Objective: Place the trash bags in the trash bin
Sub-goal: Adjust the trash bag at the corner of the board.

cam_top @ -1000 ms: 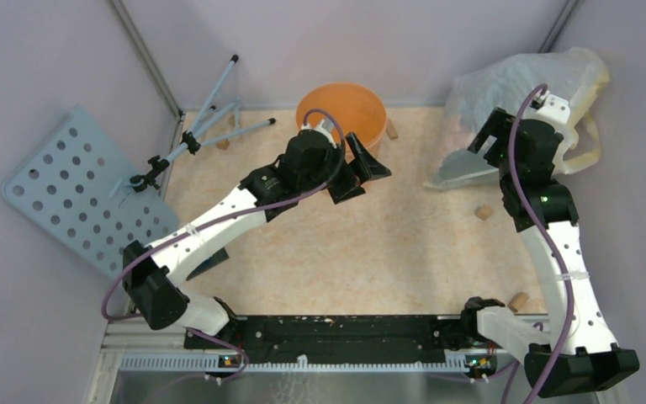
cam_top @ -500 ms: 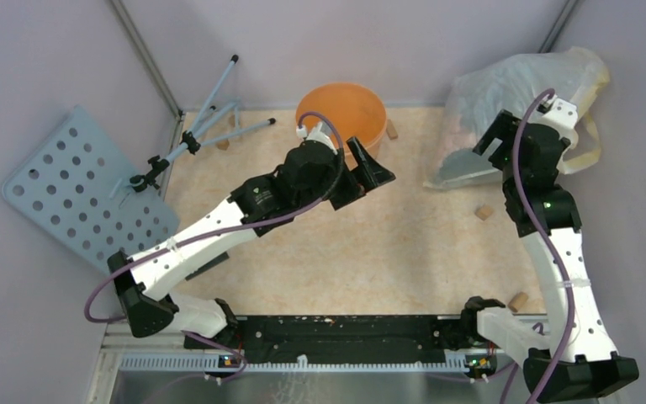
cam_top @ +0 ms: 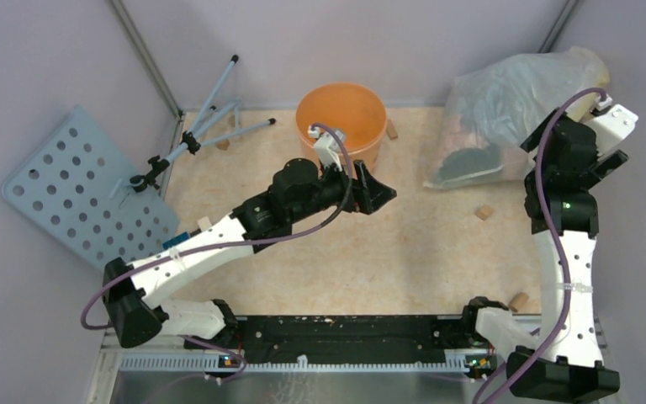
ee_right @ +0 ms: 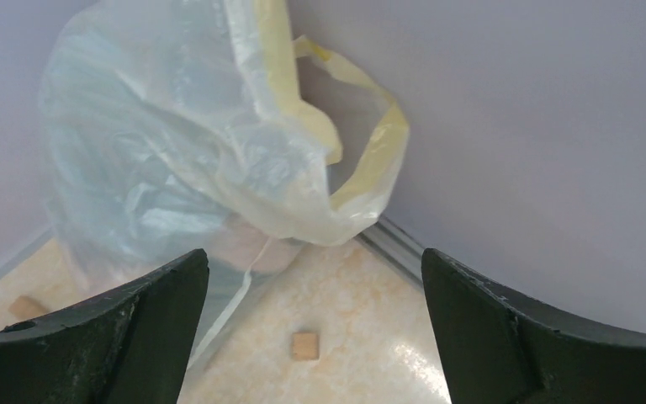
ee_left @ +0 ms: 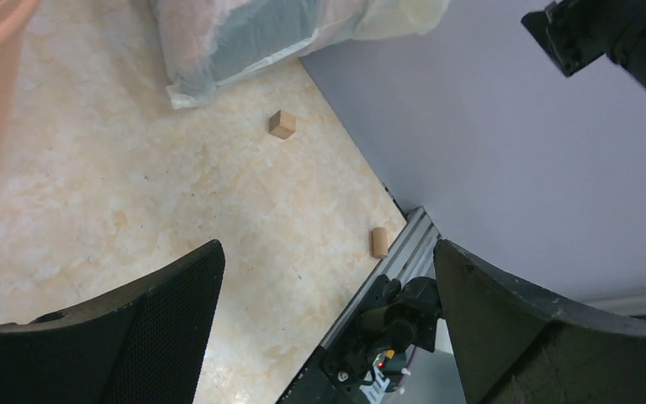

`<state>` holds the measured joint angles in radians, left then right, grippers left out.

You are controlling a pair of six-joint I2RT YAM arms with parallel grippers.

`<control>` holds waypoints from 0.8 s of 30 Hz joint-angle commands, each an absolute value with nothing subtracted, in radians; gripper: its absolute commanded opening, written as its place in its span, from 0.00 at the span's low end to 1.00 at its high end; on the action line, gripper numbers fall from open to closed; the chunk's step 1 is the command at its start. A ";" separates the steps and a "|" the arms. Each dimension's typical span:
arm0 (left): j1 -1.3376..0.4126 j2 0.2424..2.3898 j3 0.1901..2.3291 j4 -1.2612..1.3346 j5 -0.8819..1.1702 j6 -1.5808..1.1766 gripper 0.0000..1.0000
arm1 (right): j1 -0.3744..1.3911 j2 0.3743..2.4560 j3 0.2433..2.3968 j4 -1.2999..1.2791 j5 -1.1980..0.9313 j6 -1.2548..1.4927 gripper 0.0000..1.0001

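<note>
Lilac-grey walls close round a beige marbled counter (cam_top: 420,244). The step in hand is judged to be the reach for the trash bags (ee_right: 126,168), whose grey-bluish film is seen straight ahead of the right jaws, bundled with or inside the larger clear bag (ee_right: 294,194) with yellow edges; which layer lies outermost cannot be told.

For a clean pick, the right jaws would best be brought down onto the bluish crinkled film and kept off the yellow handles, so that only the thin plastic is pinched. A gathered fold should be taken, since such film is likely to slip.

The right jaws are spread wide, their fingers (ee_right: 92,337) set far apart at the lower corners of the wrist view, and nothing is held or touched. The left jaws are likewise fully spread and empty, held above bare counter, with the trash bin (cam_top: 341,114) close beside them and nothing seen inside it.
</note>
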<state>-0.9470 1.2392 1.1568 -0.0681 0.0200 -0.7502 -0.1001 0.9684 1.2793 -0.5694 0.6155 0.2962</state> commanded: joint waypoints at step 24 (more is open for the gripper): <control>-0.838 1.321 1.177 0.081 0.340 -0.625 0.93 | -0.321 1.271 1.375 -0.492 0.382 0.268 0.00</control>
